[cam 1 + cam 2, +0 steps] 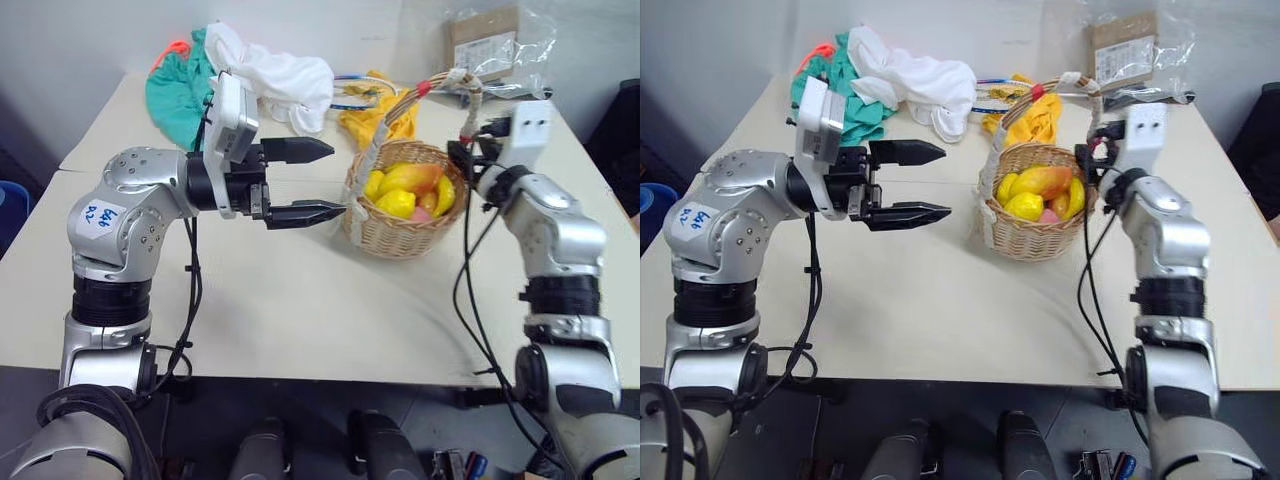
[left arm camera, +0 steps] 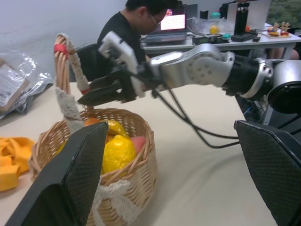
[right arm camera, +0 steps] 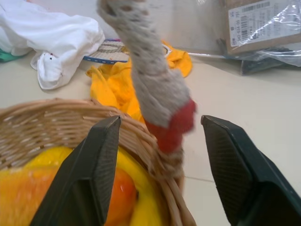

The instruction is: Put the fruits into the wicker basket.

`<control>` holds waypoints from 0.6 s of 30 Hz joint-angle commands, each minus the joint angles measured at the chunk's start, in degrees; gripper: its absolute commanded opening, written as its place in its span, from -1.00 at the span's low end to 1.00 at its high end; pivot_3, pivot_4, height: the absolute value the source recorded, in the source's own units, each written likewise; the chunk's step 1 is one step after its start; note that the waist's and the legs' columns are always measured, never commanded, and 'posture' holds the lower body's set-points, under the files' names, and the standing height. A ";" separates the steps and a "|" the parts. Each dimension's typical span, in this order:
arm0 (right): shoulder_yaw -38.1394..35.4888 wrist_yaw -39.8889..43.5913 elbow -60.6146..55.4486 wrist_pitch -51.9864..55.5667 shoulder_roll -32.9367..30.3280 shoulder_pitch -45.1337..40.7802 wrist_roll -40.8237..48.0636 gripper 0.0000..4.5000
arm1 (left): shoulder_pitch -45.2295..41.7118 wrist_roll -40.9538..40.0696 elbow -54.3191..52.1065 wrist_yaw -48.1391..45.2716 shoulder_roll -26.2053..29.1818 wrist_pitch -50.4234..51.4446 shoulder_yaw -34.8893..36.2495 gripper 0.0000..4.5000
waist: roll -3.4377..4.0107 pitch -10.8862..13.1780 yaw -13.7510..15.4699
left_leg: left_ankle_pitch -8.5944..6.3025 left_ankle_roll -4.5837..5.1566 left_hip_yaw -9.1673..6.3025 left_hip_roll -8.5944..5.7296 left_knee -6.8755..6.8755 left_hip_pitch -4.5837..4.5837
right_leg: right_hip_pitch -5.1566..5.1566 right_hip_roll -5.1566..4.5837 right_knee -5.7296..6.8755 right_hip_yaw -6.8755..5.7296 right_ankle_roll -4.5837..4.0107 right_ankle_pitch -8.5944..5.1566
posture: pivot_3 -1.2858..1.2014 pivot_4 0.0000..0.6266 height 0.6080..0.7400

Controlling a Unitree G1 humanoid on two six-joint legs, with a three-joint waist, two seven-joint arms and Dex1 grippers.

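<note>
Basket [image 1: 400,215] sits mid-table, toward the right, with fruits [image 1: 410,190] already inside: yellow lemons and an orange-red mango piled together. The arched handle [image 3: 155,89], wrapped in white with a red band, rises over the rim. Right gripper [image 3: 160,155] is at the basket's right edge, fingers parted to either side of the handle base, not pinching it, holding nothing. Left gripper [image 1: 305,182] hovers level just left of the basket, jaws wide and empty, lower fingertip close to the rim. Behind: white cloth [image 1: 285,75], green cloth [image 1: 175,85], yellow cloth [image 1: 375,115], bagged package [image 1: 490,45]. A person [image 2: 136,23] sits at a far desk.
</note>
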 commanded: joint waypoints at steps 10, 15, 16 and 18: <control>-0.01 2.54 11.99 -14.60 1.07 -5.30 -5.54 -0.69 | -0.22 -1.72 -2.32 1.65 0.57 -0.60 1.56 1.00 | 0.01 0.00 -0.04 | 0.00 -0.04 0.11 0.00 -0.03 -0.02 | -0.05 -0.05 -0.02 0.05 0.02 0.01 | 0.03 -0.52 1.00; -1.67 3.15 6.32 -14.00 0.40 -3.04 -4.43 -0.86 | 0.00 -2.16 -2.61 2.02 0.28 -0.51 1.40 1.00 | 0.03 0.02 -0.09 | -0.01 -0.06 0.17 0.03 -0.06 -0.03 | -0.15 -0.06 0.01 0.08 0.02 0.01 | 0.03 -0.52 1.00; -2.15 3.18 4.27 -13.23 0.20 -2.16 -3.94 -0.86 | 0.00 -2.35 -2.62 2.07 0.23 -0.48 1.34 1.00 | 0.03 0.02 -0.05 | 0.00 -0.07 0.18 0.03 -0.07 -0.04 | -0.16 -0.08 0.01 0.09 0.02 0.01 | 0.03 -0.52 1.00; -4.08 3.05 -5.75 -9.28 -1.10 2.61 -2.00 -0.86 | 0.02 -3.00 -2.62 1.93 0.00 -0.28 1.06 1.00 | 0.03 0.02 0.03 | 0.00 -0.07 0.19 0.03 -0.07 -0.06 | -0.18 -0.15 0.01 0.11 0.02 0.01 | 0.03 -0.52 1.00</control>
